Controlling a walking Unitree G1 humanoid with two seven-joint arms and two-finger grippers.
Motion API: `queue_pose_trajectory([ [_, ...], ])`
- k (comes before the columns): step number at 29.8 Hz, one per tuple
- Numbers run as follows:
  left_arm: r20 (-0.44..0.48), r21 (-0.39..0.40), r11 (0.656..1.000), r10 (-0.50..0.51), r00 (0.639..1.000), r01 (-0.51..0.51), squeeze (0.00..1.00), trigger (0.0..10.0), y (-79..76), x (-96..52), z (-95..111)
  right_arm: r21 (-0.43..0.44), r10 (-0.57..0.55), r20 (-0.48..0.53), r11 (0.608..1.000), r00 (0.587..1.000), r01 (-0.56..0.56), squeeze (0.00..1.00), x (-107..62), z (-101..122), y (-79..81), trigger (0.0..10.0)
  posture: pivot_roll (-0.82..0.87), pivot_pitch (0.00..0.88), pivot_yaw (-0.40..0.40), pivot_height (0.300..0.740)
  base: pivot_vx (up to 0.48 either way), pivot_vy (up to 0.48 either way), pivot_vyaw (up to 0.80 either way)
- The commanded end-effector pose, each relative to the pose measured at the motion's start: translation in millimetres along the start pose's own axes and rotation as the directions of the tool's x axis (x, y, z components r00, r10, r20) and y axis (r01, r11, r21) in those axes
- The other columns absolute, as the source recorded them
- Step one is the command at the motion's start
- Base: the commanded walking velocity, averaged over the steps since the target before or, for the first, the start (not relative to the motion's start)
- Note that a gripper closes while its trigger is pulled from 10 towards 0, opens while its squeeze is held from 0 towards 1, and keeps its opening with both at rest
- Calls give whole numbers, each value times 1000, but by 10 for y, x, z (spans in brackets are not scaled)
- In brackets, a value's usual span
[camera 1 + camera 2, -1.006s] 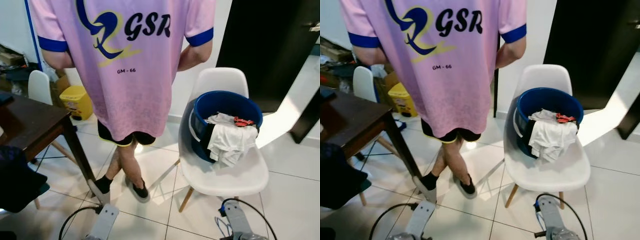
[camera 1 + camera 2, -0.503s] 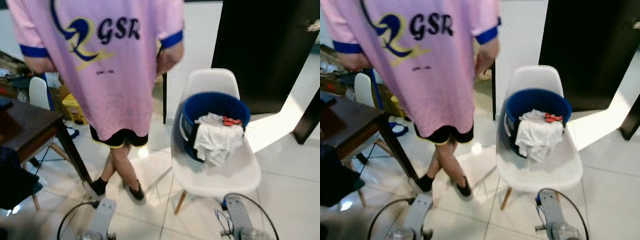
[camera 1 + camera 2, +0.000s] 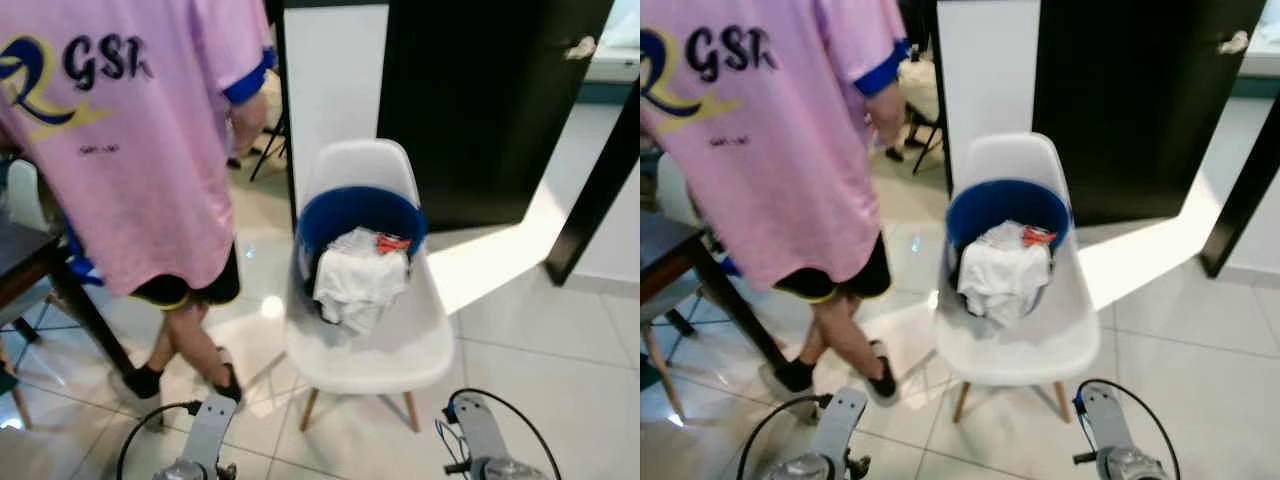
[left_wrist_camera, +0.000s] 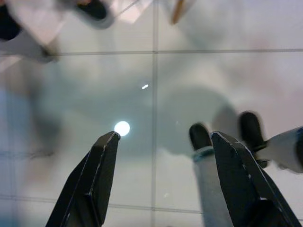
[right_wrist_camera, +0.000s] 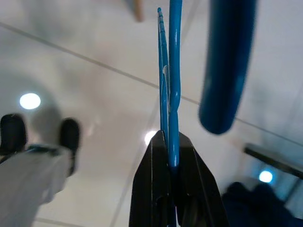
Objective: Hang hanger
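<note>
Hanger (image 5: 169,85), thin blue wire, in right pincer (image 5: 168,142)

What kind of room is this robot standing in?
Most likely a lived-in home, perhaps a dining or laundry corner. A white chair holds a blue tub of crumpled laundry on a glossy tiled floor, and a dark wooden table stands beside a person in a pink shirt.

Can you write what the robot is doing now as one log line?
right gripper: shut on blue hanger | left gripper: open, empty | ahead: white chair, blue basket
</note>
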State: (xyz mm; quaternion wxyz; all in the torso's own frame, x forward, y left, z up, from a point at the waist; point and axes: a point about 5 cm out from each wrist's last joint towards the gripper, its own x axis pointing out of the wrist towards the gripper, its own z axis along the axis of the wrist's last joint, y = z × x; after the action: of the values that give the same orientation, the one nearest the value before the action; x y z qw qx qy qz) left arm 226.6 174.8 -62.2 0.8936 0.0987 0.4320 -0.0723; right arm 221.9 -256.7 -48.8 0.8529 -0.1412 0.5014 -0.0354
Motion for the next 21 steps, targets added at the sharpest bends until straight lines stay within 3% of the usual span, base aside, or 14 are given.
queue_pose_trajectory([
  [1, -13, -19, 1000, 3, 1000, -3, 0, 10000, 21, -15, -83, -7, 15, 9, 1000, 1000, -14, 0, 6, 15, 79, 10000, -34, 0, 12, 740, 0, -469, 0],
  [2, 19, -73, 997, 7, 1000, -6, 0, 10000, 19, -19, -78, -4, 7, 11, 1000, 1000, -7, 0, 6, 12, 78, 10000, -37, 0, 14, 740, 0, -469, 0],
  [6, 50, -103, 995, 16, 999, -11, 0, 10000, 19, -22, -64, -1, 2, 13, 1000, 1000, -2, 0, 6, 8, 76, 10000, -37, 0, 15, 740, 0, -449, 0],
  [9, 165, -68, 997, 34, 986, -23, 0, 10000, 28, -37, 39, -6, -5, 13, 1000, 1000, 5, 0, 6, 5, 66, 10000, -33, 0, 8, 740, 0, -197, 0],
  [14, 215, -53, 998, 55, 975, -45, 0, 10000, 39, -48, 86, -18, -12, 11, 1000, 1000, 12, 0, 5, 8, 56, 10000, -29, 0, 6, 740, 0, 0, -461],
  [15, 496, -57, 997, 79, 865, -58, 0, 10000, 548, -185, 1055, -16, -14, 13, 1000, 1000, 14, 0, 5, 13, 53, 10000, -26, 0, 4, 740, 0, 0, -769],
  [16, 496, -57, 997, 79, 865, -58, 0, 10000, 548, -185, 1055, -16, -14, 13, 1000, 1000, 14, 0, 5, 13, 53, 10000, -26, 0, 4, 740, 0, 0, -769],
  [17, 596, -43, 998, 69, 800, -53, 0, 10000, 682, -308, 1390, -11, -14, 18, 1000, 1000, 15, 0, 5, 14, 53, 10000, -26, 0, 4, 740, 0, 0, -769],
  [18, 596, -43, 998, 69, 800, -53, 0, 10000, 682, -308, 1390, -11, -14, 18, 1000, 1000, 15, 0, 5, 14, 53, 10000, -26, 0, 4, 740, 0, 0, -769],
  [19, 660, -27, 998, 54, 749, -49, 0, 10000, 743, -406, 1598, -8, -14, 21, 1000, 1000, 15, 0, 5, 16, 54, 10000, -24, 0, 2, 740, 0, 0, -769],
  [20, 660, -27, 998, 54, 749, -49, 0, 10000, 743, -406, 1598, -8, -14, 21, 1000, 1000, 15, 0, 5, 16, 54, 10000, -24, 0, 2, 740, 0, 0, -769],
  [21, 709, -2, 999, 37, 704, -51, 0, 10000, 750, -489, 1756, -12, -12, 25, 1000, 1000, 12, 0, 5, 21, 56, 10000, -25, 0, 4, 740, 0, 0, 0],
])
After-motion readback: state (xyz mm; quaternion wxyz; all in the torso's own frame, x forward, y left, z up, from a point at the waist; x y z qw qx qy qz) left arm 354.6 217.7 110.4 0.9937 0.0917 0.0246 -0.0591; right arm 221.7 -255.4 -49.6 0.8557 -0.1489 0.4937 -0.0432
